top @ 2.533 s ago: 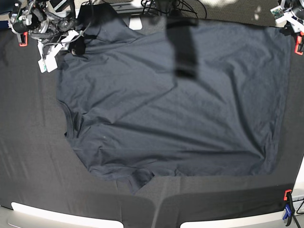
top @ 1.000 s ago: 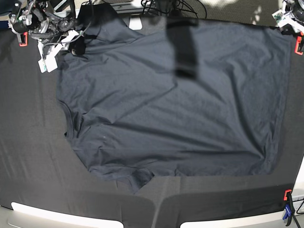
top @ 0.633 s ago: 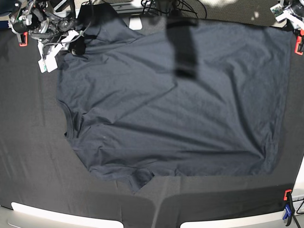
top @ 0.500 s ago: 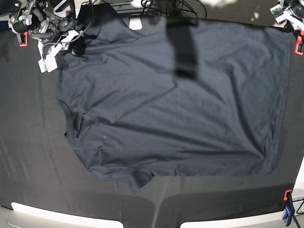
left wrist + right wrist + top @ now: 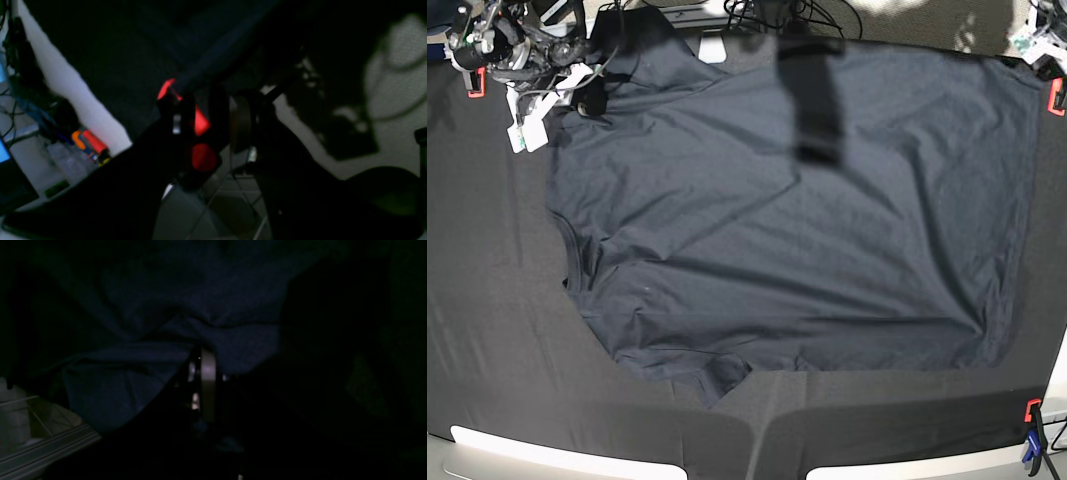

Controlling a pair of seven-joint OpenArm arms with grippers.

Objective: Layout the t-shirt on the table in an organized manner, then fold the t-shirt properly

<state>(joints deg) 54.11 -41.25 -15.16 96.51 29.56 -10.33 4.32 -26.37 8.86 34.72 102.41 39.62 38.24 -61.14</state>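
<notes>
right gripper (image 5: 203,373): jaws together, pinching the t-shirt (image 5: 787,230) at its far sleeve corner.
left gripper (image 5: 1039,40): state unclear.
risk: an uneven pull might have bunched the near sleeve (image 5: 717,375).

1. Table (image 5: 487,330): wide, flat, covered in creased matte black cloth, pale rim along near edge
2. T-shirt (image 5: 807,240): spread mostly flat across table centre, wrinkled, collar toward left
3. Clamps at corners: far left (image 5: 474,82), far right (image 5: 1056,95), near right (image 5: 1031,410)

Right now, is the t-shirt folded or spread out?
Spread out: the t-shirt lies open across the table, wrinkled, with no fold made yet.
</notes>
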